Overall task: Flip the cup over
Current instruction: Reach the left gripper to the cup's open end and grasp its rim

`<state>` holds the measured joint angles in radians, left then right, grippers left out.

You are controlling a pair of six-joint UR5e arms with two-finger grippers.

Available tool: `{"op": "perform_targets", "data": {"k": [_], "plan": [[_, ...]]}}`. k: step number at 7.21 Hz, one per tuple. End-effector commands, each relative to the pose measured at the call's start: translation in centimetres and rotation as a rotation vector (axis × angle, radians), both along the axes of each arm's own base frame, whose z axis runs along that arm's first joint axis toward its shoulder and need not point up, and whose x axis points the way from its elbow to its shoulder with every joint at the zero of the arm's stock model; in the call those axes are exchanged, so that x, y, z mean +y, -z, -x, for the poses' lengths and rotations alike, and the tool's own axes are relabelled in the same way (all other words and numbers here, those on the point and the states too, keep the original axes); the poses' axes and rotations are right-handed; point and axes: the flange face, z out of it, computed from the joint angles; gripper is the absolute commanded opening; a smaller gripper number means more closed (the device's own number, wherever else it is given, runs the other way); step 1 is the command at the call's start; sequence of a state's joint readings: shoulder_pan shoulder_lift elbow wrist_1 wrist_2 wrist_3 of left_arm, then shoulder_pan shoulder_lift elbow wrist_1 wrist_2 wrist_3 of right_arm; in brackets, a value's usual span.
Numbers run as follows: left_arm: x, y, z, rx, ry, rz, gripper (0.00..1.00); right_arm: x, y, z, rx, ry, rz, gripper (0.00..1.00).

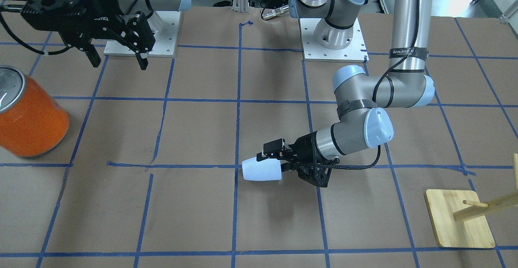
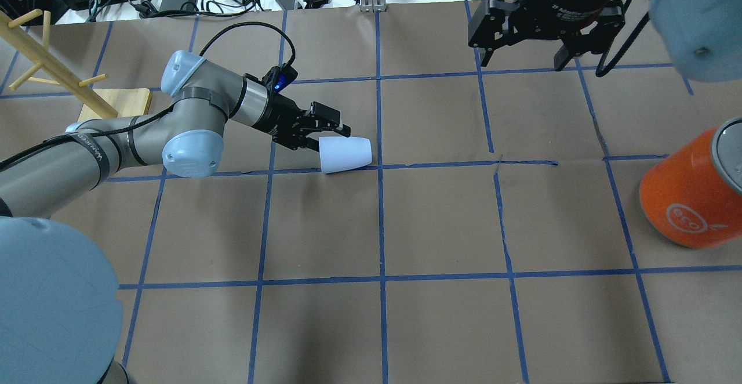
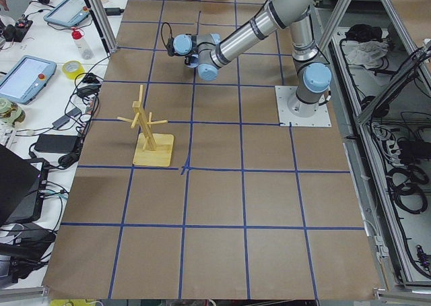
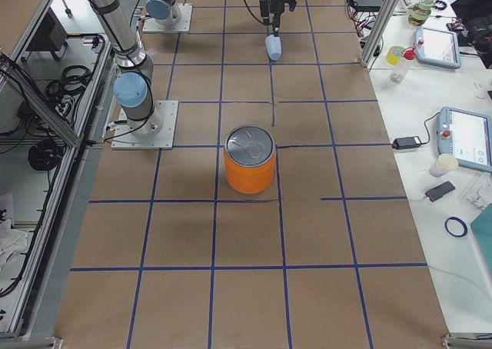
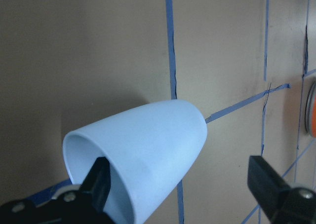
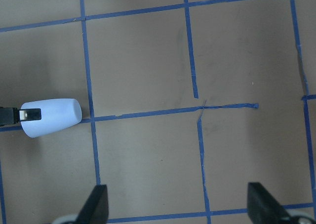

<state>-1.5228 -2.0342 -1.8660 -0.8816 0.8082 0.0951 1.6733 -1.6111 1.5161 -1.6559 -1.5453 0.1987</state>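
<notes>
The pale blue-white cup is on its side near a blue tape crossing, mouth toward my left gripper and base pointing away. It also shows in the overhead view and the left wrist view. In the left wrist view one finger sits inside the cup's mouth and the other finger stands far out to the side, so the jaws are open. I cannot tell whether the cup rests on the table. My right gripper is open and empty, high up and far from the cup.
A large orange cylinder with a silver top stands on my right side of the table. A wooden peg stand on a board is beyond my left arm. Brown paper with a blue tape grid covers the table.
</notes>
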Motion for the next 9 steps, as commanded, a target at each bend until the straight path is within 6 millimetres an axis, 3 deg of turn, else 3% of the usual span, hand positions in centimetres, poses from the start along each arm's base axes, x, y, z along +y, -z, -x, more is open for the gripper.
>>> {"op": "perform_targets", "data": {"k": [1, 3, 4, 5, 7, 9], "plan": [[0.5, 0.4, 1.0, 0.002, -0.061, -0.084, 0.98, -0.2, 0.5, -0.5, -0.004, -0.003, -0.003, 1.0], [0.6, 0.5, 1.3, 0.001, -0.078, -0.106, 0.88, -0.7, -0.2, 0.4, -0.018, 0.014, 0.014, 1.0], [0.5, 0.4, 1.4, -0.001, -0.078, -0.106, 0.71, -1.2, -0.5, 1.5, -0.035, 0.021, 0.02, 1.0], [0.5, 0.0, 1.4, 0.002, -0.083, -0.102, 0.43, -1.8, 0.0, 2.2, -0.037, -0.028, 0.01, 1.0], [0.4, -0.3, 1.4, 0.007, -0.085, -0.09, 0.02, -1.7, 0.3, 2.2, -0.026, -0.035, 0.005, 1.0], [0.2, -1.9, 1.5, 0.02, -0.095, -0.072, 0.0, -1.9, 0.6, 2.2, -0.029, -0.029, -0.001, 1.0]]}}
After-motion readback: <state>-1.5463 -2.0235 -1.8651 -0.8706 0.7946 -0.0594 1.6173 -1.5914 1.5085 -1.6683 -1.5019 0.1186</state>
